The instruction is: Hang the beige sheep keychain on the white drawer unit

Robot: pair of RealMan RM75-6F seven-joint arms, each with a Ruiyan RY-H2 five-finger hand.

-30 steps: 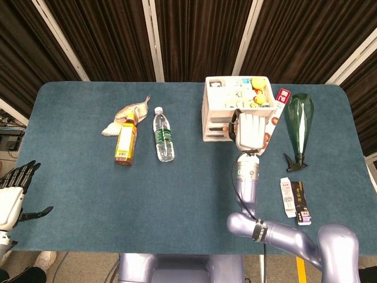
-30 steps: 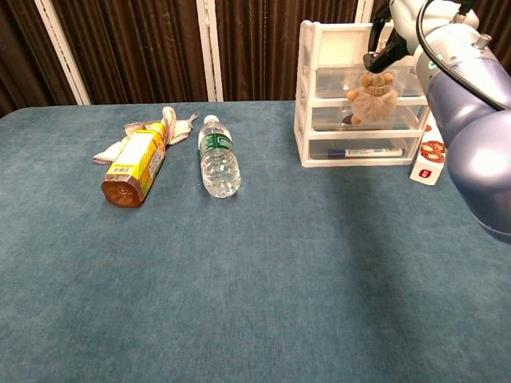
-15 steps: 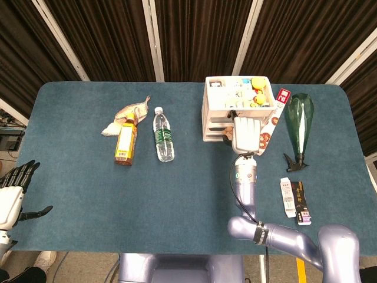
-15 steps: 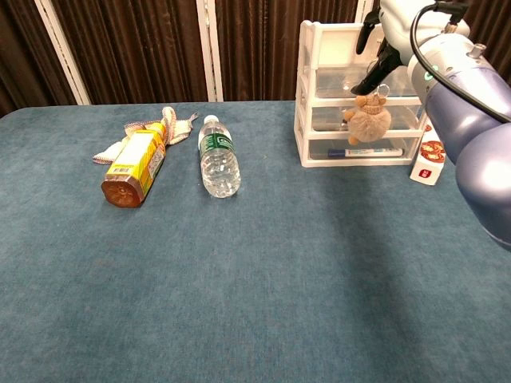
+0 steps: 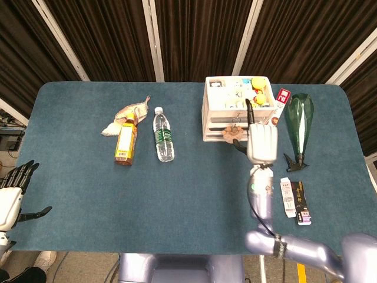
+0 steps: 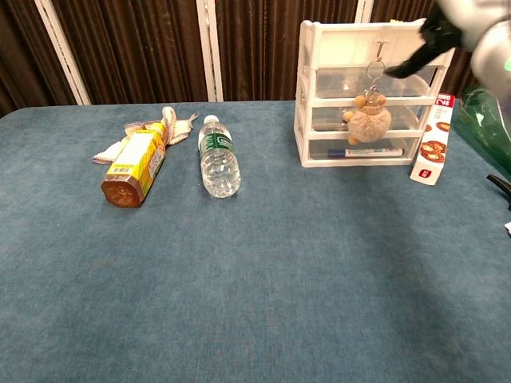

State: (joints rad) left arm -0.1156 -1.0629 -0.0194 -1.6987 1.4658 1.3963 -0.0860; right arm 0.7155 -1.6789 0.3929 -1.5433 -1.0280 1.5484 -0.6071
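Fingers (image 6: 415, 62) of your right hand (image 5: 261, 141) reach toward the sheep keychain (image 6: 369, 118) w/ one extended near its ring; can't tell if it touches, nothing looks pinched. Keychain hangs by its ring from a hook on the white drawer unit (image 6: 319, 48) front, at 1 o'clock on the table, so the hang looks done and the hand free to clear. Left hand (image 5: 12, 197) sits at 8 o'clock, fingers spread, empty. Count: 1 keychain, 1 drawer unit, 2 bottles at 10 o'clock – water bottle (image 6: 219, 159), amber bottle (image 6: 133, 166).
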